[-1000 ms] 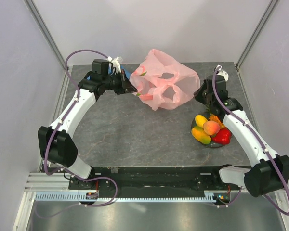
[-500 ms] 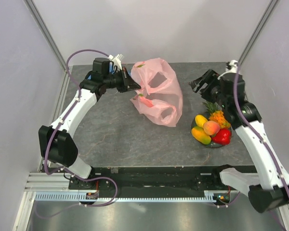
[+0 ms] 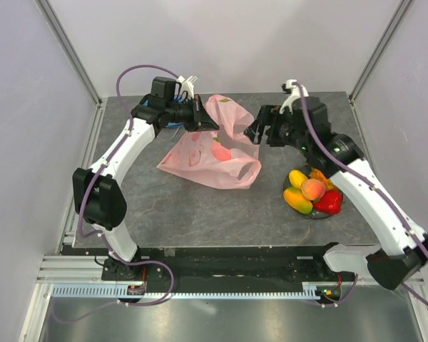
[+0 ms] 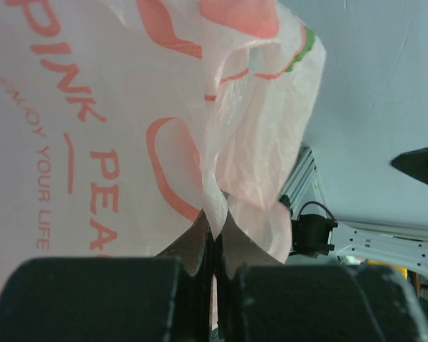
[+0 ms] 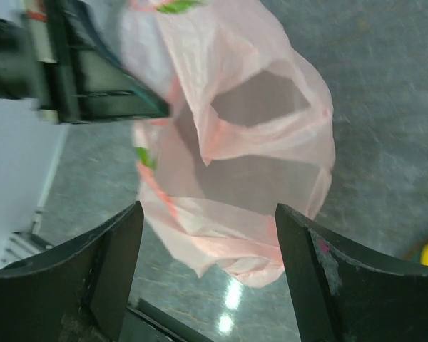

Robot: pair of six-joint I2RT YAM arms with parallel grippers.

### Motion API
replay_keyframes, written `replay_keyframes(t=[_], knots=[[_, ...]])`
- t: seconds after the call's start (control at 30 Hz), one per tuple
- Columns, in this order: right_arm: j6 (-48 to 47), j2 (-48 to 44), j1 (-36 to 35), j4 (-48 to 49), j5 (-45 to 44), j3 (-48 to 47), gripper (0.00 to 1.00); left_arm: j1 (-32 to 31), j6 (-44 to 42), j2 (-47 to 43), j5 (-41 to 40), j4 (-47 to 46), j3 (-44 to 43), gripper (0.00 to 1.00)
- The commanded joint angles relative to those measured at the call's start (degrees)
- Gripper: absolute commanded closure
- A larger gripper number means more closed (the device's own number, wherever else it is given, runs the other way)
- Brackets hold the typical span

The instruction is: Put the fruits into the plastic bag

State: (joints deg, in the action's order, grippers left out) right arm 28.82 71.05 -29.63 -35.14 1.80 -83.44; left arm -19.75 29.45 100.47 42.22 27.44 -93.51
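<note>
My left gripper (image 3: 207, 122) is still pinching the plastic bag (image 3: 212, 155), which is now sagging near the far edge of the table (image 3: 200, 210). My right gripper (image 3: 258, 132) is hanging wide apart and empty after releasing it. The fruits (image 3: 312, 191) are waiting by the right edge.

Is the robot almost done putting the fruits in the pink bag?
Not yet. Done: nothing is bagged that I can see. In hand: the left claw pinches the plastic bag by its edge, holding it up, and the right claw hangs open by the bag, empty. Left: all the fruits sit piled on the dark plate, so each needs moving in.
</note>
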Motion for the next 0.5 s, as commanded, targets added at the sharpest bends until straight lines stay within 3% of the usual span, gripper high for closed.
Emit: replay_keyframes(t=[0.0,0.13,0.33,0.47], knots=[[-0.53,2.96,-1.22,-9.41,-15.83,-2.52,0.18,-0.47,-5.10,-0.62,1.73,4.46,-2.99,0.98],[3.78,-0.38,0.09,-13.72,-25.00,2.39,0.17,-0.47,-6.60,-0.45,2.96,6.31,-2.03,0.99],[8.62,-4.07,8.69,-24.25,-25.88,5.57,0.17,-0.47,-7.48,-0.18,2.08,7.19,-0.71,0.99],[11.87,-4.86,10.37,-30.95,-27.82,6.53,0.14,-0.47,-7.39,-0.18,1.82,7.45,-0.53,0.98]])
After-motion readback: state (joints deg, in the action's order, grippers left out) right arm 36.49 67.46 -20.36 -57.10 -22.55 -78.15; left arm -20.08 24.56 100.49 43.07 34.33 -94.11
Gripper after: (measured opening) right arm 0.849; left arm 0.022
